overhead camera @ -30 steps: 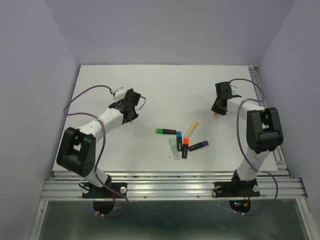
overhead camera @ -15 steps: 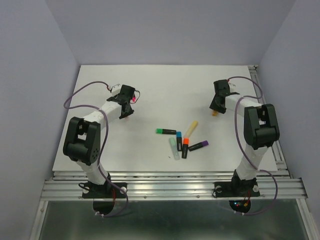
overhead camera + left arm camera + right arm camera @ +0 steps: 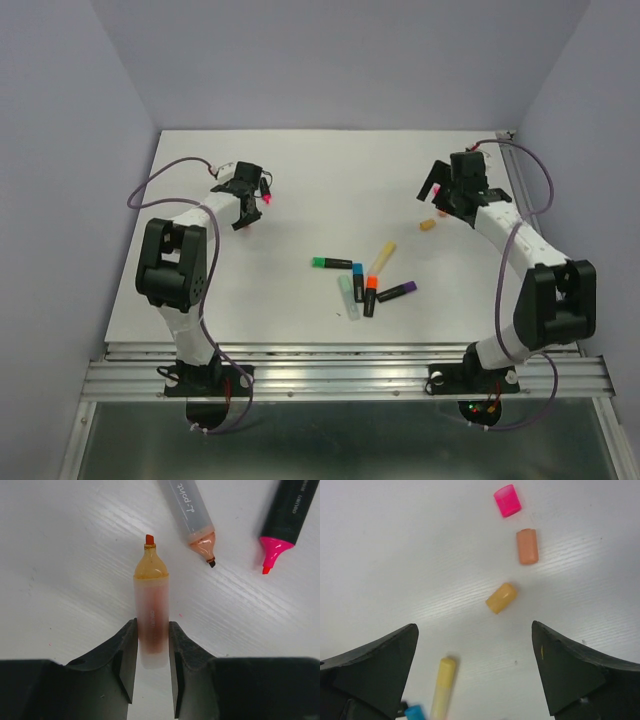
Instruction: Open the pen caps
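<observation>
Your right gripper (image 3: 474, 625): jaws spread wide, just short of the orange cap (image 3: 501, 598).
Peach cap (image 3: 527, 546): near orange cap.
Pink cap (image 3: 507, 500): farther beyond.
Your left gripper (image 3: 152, 630): pinching uncapped orange highlighter (image 3: 151, 605), well apart from orange cap.

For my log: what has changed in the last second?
The right gripper opened and let go of the yellow-orange cap, which now lies on the table. The left gripper swung farther away, still shut on the uncapped orange pen. The middle pens stayed.
</observation>
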{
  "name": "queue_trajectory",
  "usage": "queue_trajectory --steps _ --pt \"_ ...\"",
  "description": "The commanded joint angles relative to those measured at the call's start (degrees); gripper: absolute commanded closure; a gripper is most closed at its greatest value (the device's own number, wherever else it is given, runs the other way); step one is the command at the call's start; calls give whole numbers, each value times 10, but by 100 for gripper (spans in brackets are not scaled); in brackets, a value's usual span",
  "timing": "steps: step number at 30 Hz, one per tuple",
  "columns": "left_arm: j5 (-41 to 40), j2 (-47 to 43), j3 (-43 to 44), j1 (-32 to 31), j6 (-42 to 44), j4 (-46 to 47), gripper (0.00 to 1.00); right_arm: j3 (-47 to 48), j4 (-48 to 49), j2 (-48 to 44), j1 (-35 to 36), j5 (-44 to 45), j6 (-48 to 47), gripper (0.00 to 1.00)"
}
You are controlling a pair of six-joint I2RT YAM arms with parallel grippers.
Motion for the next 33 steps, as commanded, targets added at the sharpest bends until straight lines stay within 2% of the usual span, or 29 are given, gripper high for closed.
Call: queue_trajectory --steps 1,3,5,6,9,10,14,18,19,22,25,28,29,33 --pt "19 3 21 24 5 6 69 -65 8 -116 -1 -83 -4 0" --pt "32 11 28 32 0 0 66 -108 13 -172 -1 -101 -5 0" --pt "49 20 39 43 -3 -3 56 -144 20 -205 -1 -113 -12 0" --pt "47 21 42 45 -3 -3 55 -153 19 -218 0 -113 -12 0" --pt "44 27 53 48 -11 -8 45 -175 -2 -261 0 -103 -15 0" --pt "44 28 56 50 -12 -12 38 -179 -10 -280 0 -95 -16 0" --pt "53 28 66 51 -23 -33 24 -197 -40 -325 -1 -69 -2 0" --pt "84 -6 38 50 -25 -31 16 -213 -40 -359 0 -71 2 0" --pt "91 -30 29 49 -25 -28 12 -223 -38 -363 0 -68 4 0" --pt "119 -92 -16 43 -32 -23 8 -232 -41 -366 0 -42 39 0" --pt "141 -168 -82 -3 -53 -6 2 -228 -59 -350 -1 -18 61 0" --pt "112 -234 -138 -64 -111 -11 1 -224 -64 -334 -1 -19 64 0" --pt "94 -247 -157 -118 -128 -16 1 -226 -63 -332 -1 -20 67 0" --pt "97 -293 -200 -232 -200 -20 1 -233 -59 -321 0 -22 70 0"
